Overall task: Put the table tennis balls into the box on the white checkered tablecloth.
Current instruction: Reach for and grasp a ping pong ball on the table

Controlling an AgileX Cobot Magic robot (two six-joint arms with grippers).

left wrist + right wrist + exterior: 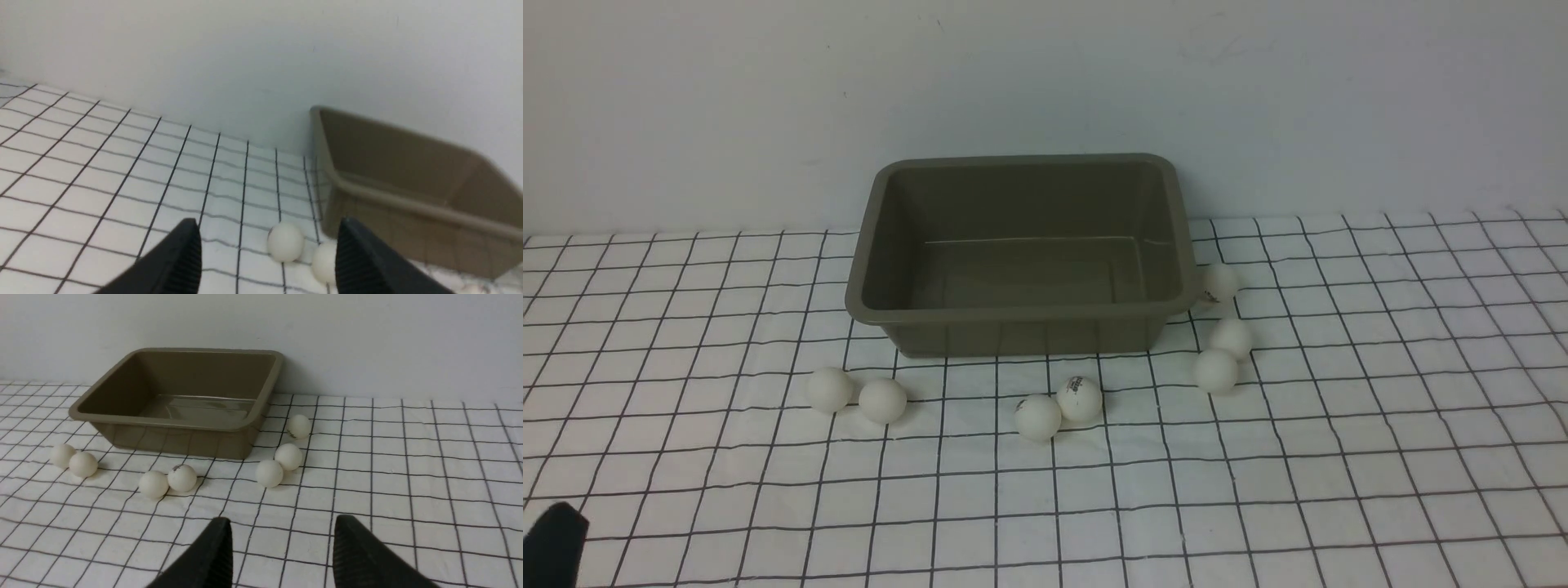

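Sitting empty near the far edge of the white checkered tablecloth (1339, 457), about midway along it: the box (1013, 312), open top facing up and reachable from either side. Lying outside it on the cloth, none yet inside, all seven of the table tennis balls (1037, 417). Grouping loosely around the box's near side: a touching left pair (830, 389) off its near-left corner, a touching middle pair (1080, 398) just in front of its near wall, and three by its right end, with the farthest one (1218, 282) just beside the right wall. Hanging low by the cloth's near-left corner, the left gripper (268, 223), with jaws standing wide and nothing between them. Pointing toward the left pair, probably for being the closest to that arm. Hovering back toward the near edge, the right gripper (284, 520), with jaws parted more narrowly and likewise empty. Facing the box and the right-hand three, seemingly dividing the work by side. Judging the task as barely begun. Expecting light round balls to be rolling off at a clumsy touch, so calling for a centred, gentle pinch.
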